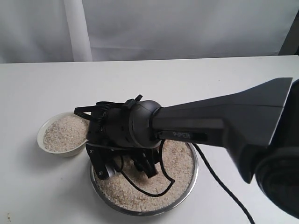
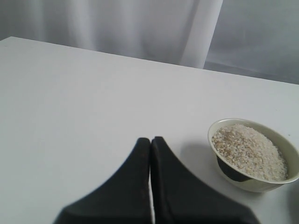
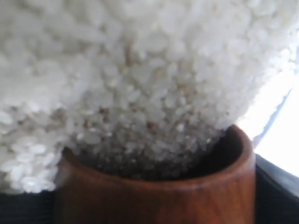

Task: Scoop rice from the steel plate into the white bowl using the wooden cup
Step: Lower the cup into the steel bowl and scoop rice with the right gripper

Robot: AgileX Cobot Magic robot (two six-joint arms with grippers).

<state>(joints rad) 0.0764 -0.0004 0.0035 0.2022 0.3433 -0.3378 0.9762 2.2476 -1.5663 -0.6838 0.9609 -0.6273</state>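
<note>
**Wooden cup [image 3: 154, 189] at the rice [image 3: 140, 70] of the steel plate [image 1: 140, 211].** The glossy reddish-brown cup lies low over the plate, its dark mouth pressed against the heap of pale grains; rice crowds over the rim and into the opening. How full it is cannot be told. In the exterior view the arm hides the cup.

*Lettering.* The only legible writing is "PiPER" [image 1: 189, 135], in pale letters on the dark casing of the right arm [image 1: 224, 121], which reaches in over the plate from its far right side.

*Containers.* The plate, the widest vessel, carries a loose layer of rice from rim to rim. The white bowl [image 1: 60, 135] stands just beside the plate's left rim in the exterior view and holds the same grains to a level below its lip. Whether bowl and plate touch cannot be told.

*Claws.* The right gripper [image 3: 156, 212] holds the cup: dark fingers [image 3: 275, 196] flank its wall on both sides, jaws spread to the cup's width. The left gripper [image 2: 150, 140] hangs away from the plate, short of the bowl, its two black fingers pressed together and holding nothing.

*Surroundings.* A black cable [image 1: 219, 186] loops over the rice and trails off the plate's right rim across the white table [image 1: 46, 84]; a pale curtain [image 1: 187, 28] hangs behind.
</note>
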